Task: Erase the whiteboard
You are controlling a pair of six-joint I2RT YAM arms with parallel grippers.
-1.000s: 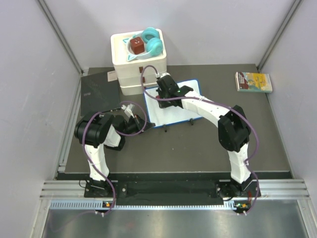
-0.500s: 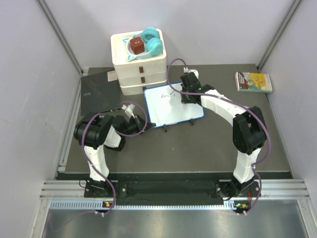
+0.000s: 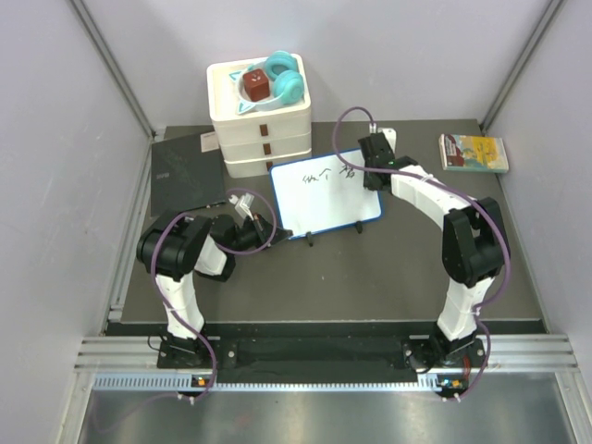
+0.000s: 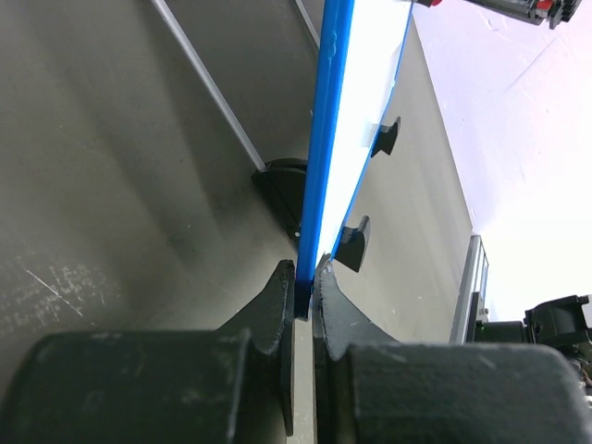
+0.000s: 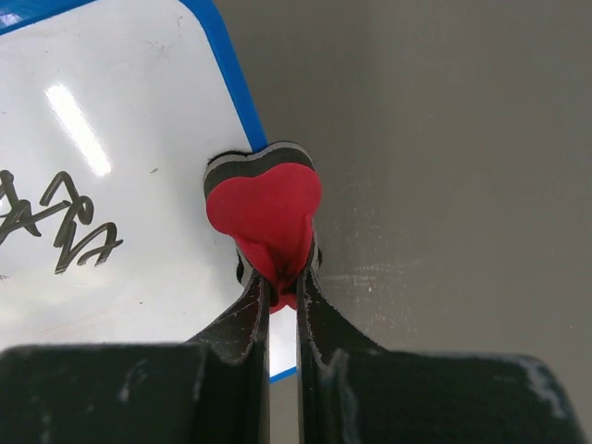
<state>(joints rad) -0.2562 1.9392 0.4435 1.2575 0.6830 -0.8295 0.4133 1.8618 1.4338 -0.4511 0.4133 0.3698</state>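
Observation:
The whiteboard [image 3: 326,205], white with a blue frame and black feet, lies mid-table with black scribbles [image 3: 321,175] along its far edge. My left gripper [image 3: 263,228] is shut on the board's near-left frame edge; in the left wrist view the blue frame [image 4: 326,139] runs away from the left gripper [image 4: 303,289]. My right gripper [image 3: 372,168] is shut on a red heart-shaped eraser [image 5: 268,205] with a dark felt layer. The eraser rests about midway along the board's right edge, straddling the blue frame. In the right wrist view the scribbles [image 5: 67,217] lie left of the right gripper [image 5: 282,277].
A white stacked drawer box [image 3: 262,134] stands just behind the board, with teal headphones [image 3: 285,76] and a brown-red cube [image 3: 256,86] on top. A dark grey notebook [image 3: 185,173] lies at the left. A small book [image 3: 474,153] lies back right. Walls close in both sides.
My right arm has swept the eraser rightward across the board, from its left part to the right edge, uncovering black scribbles. The left gripper has kept its hold.

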